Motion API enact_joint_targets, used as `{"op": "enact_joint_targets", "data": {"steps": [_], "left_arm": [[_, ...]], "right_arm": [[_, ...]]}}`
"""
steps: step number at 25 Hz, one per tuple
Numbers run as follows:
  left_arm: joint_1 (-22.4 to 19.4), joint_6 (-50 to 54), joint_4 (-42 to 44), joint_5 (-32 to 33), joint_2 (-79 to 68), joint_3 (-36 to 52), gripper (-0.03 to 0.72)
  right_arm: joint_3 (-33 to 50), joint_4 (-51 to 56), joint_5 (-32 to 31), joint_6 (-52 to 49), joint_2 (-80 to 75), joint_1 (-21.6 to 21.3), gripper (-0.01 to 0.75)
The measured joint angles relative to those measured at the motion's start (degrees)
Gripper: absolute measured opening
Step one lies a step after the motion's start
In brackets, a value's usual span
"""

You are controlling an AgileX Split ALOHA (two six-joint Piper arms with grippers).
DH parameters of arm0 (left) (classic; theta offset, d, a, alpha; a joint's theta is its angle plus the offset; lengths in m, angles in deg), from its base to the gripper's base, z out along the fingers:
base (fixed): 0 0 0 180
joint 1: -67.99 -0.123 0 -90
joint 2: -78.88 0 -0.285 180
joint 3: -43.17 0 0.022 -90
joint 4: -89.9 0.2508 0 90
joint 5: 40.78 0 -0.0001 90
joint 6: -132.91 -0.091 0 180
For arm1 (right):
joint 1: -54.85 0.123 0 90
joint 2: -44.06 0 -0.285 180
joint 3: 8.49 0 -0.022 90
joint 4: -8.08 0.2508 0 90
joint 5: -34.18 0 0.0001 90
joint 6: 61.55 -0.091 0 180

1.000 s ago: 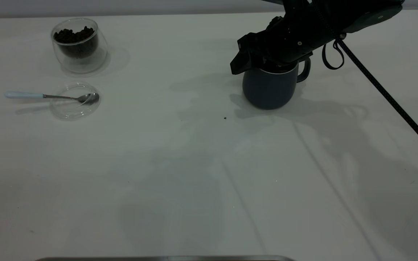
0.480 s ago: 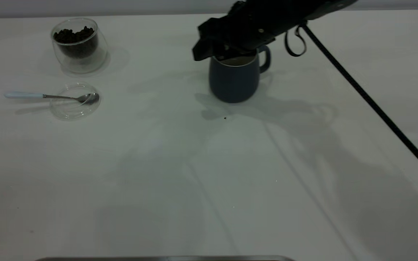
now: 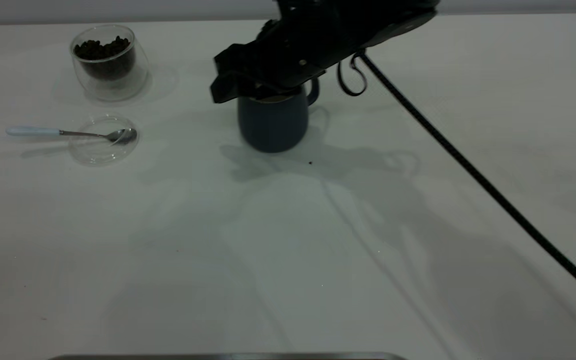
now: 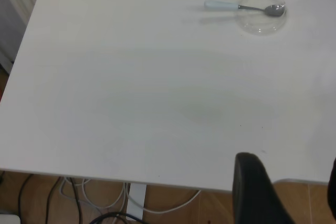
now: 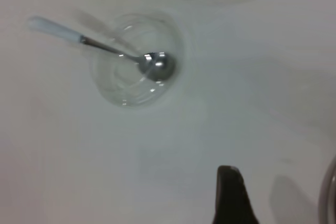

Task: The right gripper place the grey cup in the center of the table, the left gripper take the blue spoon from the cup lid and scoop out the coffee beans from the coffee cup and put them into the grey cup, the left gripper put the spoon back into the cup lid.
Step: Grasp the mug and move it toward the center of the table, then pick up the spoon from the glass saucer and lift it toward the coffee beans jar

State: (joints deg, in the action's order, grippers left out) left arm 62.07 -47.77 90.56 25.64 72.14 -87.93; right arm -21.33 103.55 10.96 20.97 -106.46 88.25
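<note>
Now my right gripper (image 3: 248, 90) is holding the rim of the rounded dark blue-grey matte mug (image 3: 273, 122), well right of the flat clear lid (image 3: 103, 140); it looks stiff, weighty, probably slick, so the rim grip suits.

1. Exterior view: raised, facing across the desk (image 3: 288, 260) from the arms' side.
2. Left wrist view: high, off the desk's edge.
3. Right wrist view: close overhead.
4. Shared by all: blue spoon (image 3: 63, 132) (image 4: 244, 7) (image 5: 105, 48) on cup lid (image 3: 95, 152) (image 4: 261, 23) (image 5: 123, 85).
</note>
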Motion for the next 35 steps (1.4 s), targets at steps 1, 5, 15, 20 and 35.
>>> {"op": "enact_joint_targets", "data": {"steps": [1, 5, 15, 20, 35], "left_arm": [[0.0, 0.0, 0.0, 0.0, 0.0, 0.0, 0.408], [0.0, 0.0, 0.0, 0.0, 0.0, 0.0, 0.408], [0.0, 0.0, 0.0, 0.0, 0.0, 0.0, 0.408], [0.0, 0.0, 0.0, 0.0, 0.0, 0.0, 0.408], [0.0, 0.0, 0.0, 0.0, 0.0, 0.0, 0.408]], "right_arm": [[-0.13, 0.0, 0.05, -0.07, -0.06, 0.25, 0.453], [-0.2, -3.94, 0.58, -0.37, 0.18, 0.29, 0.453], [-0.2, -38.14, 0.07, -15.7, 10.91, -0.09, 0.453], [-0.2, -66.87, -18.21, -36.59, 23.32, -0.27, 0.453], [30.98, -109.94, -46.7, -91.68, 65.26, -0.26, 0.453]]}}
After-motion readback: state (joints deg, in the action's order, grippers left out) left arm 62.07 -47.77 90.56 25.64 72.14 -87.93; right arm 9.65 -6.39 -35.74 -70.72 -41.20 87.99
